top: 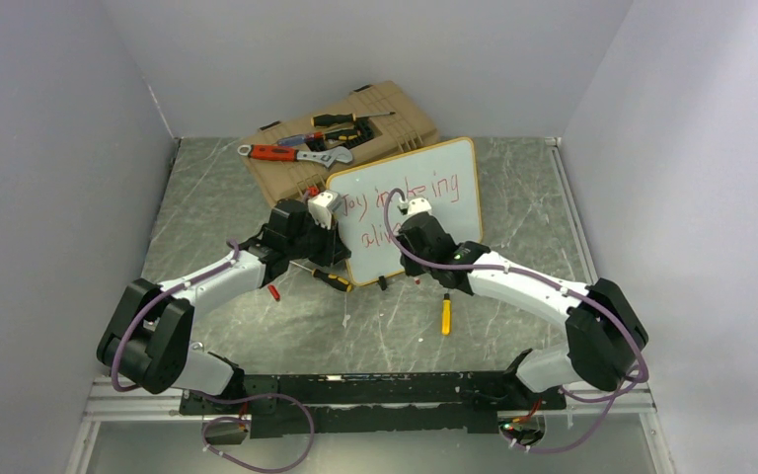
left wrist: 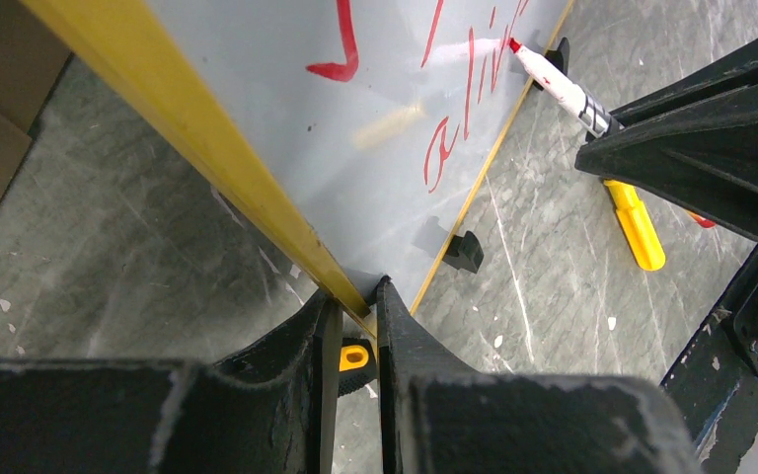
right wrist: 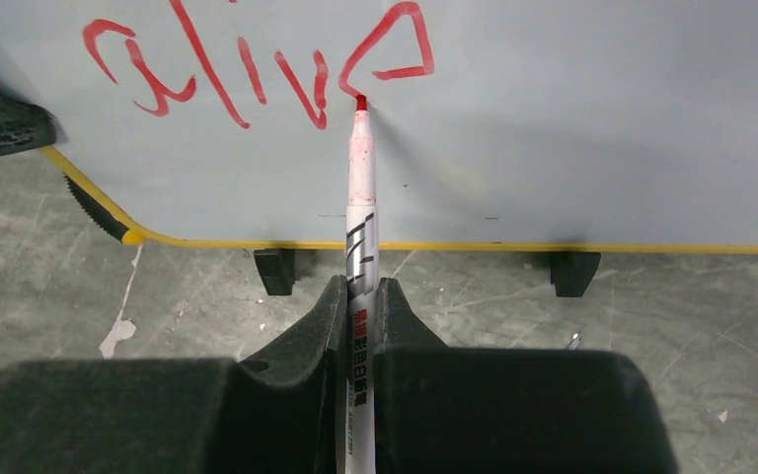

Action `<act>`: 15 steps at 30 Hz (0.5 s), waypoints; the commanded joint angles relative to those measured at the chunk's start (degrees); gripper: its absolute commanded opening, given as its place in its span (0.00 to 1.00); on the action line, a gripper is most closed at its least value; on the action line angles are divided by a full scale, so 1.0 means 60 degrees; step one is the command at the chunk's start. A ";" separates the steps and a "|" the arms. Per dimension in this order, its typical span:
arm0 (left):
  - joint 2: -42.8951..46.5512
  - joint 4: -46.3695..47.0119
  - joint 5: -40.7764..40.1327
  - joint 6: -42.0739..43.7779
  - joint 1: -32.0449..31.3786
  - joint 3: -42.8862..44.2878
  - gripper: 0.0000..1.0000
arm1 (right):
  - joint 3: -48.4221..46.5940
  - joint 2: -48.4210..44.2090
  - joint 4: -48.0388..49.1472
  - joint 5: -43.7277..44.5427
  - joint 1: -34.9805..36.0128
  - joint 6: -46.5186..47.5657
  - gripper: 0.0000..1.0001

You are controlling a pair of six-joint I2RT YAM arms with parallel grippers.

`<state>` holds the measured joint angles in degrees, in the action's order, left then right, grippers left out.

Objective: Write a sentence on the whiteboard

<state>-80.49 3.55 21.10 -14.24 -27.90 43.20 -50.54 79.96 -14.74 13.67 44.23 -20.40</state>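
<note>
Now working at the middle of the grey table, just in front of a tan toolbox lying at the far edge. Steadying the whiteboard there on its black feet, with the long axis running left to right across both arms and the writing face turned toward the near edge. Pinching the yellow frame at its lower left corner with the left gripper, jaws clamped tight on the edge. Gripping a red marker in the right gripper, barrel pointing straight ahead from the fingers, into the board. Pressing the tip on the white face at the foot of the last letter of the sentence, directly ahead of the right arm, the nearer one for any closing stroke. Probably finishing, with "alive" still lacking the bottom stroke of its "e". Showing tip contact plainly only from the right wrist, the frame pinch only from the left wrist, and both written lines together only from above.
</note>
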 commanded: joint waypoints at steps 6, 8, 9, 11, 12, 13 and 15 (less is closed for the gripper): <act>0.0243 -0.0241 -0.0338 0.0411 0.0006 0.0110 0.00 | 0.0114 -0.0119 -0.0301 0.0854 -0.0053 -0.0333 0.00; 0.0224 -0.0240 -0.0330 0.0414 0.0007 0.0122 0.00 | 0.0038 -0.0146 -0.0339 0.0937 -0.0075 -0.0327 0.00; 0.0216 -0.0240 -0.0325 0.0407 -0.0004 0.0124 0.00 | 0.0019 -0.0206 -0.0330 0.0987 -0.0076 -0.0354 0.00; 0.0212 -0.0233 -0.0328 0.0398 0.0005 0.0112 0.00 | 0.0050 -0.0398 -0.0301 0.1129 -0.0076 -0.0389 0.00; 0.0209 -0.0227 -0.0337 0.0385 0.0019 0.0110 0.00 | 0.0079 -0.0511 -0.0297 0.1185 -0.0076 -0.0424 0.00; 0.0219 -0.0226 -0.0335 0.0382 0.0004 0.0110 0.00 | 0.0112 -0.0622 -0.0302 0.1289 -0.0076 -0.0436 0.00; 0.0222 -0.0226 -0.0340 0.0381 0.0006 0.0095 0.00 | 0.0192 -0.0853 -0.0297 0.1437 -0.0084 -0.0477 0.00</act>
<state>-80.44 3.53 21.10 -14.24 -27.90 43.20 -49.78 79.02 -17.12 18.55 44.01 -22.06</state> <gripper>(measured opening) 0.205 0.095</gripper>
